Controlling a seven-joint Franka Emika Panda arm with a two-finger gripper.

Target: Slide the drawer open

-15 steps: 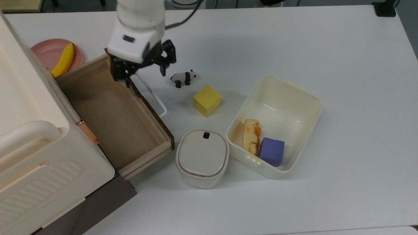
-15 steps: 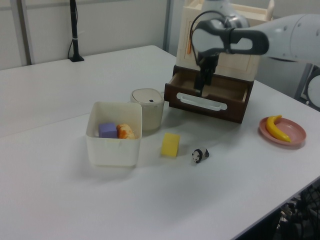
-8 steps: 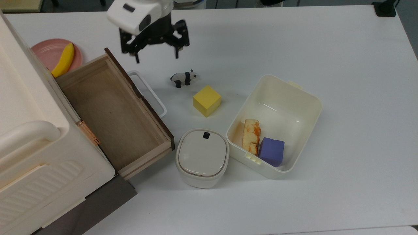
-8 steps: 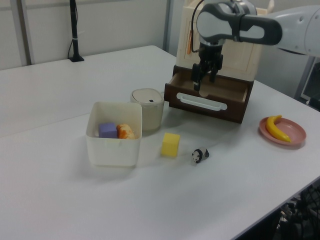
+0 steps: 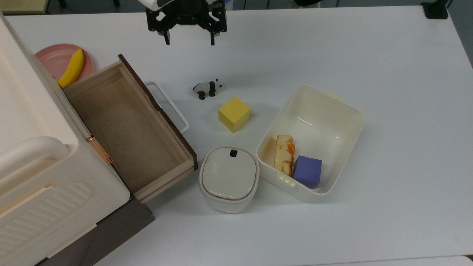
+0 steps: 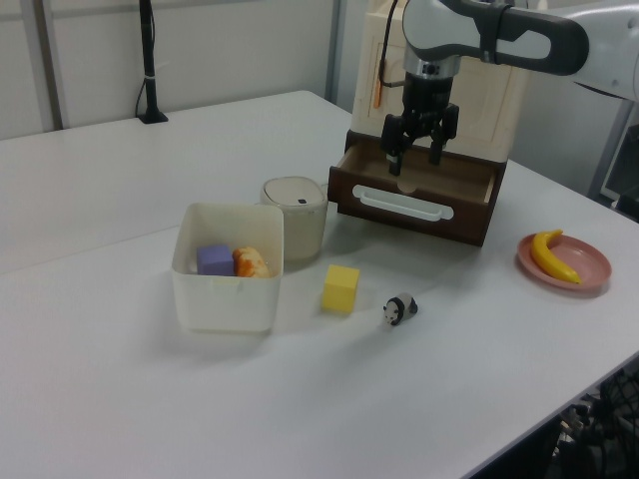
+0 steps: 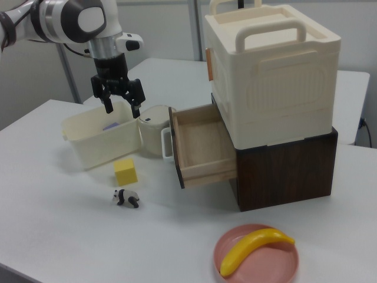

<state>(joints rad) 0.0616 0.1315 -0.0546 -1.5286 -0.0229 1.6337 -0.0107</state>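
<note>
Drawer sits pulled well out of the dark cabinet base, pale wood inside showing, nothing in it that I can see. White loop handle faces the panda toy and yellow block. My pincer hangs in the air, fingers spread wide, holding nothing, pointing straight down. In the top view the drawer lies below and to the left of the pincer, well apart from it; the front panel's long axis runs diagonally from upper left to lower right. In the right view the pincer hovers high, only in line with the cream tub's rim, clear of the handle. I judge the slide done; any further pull means coming back down to the handle.
</note>
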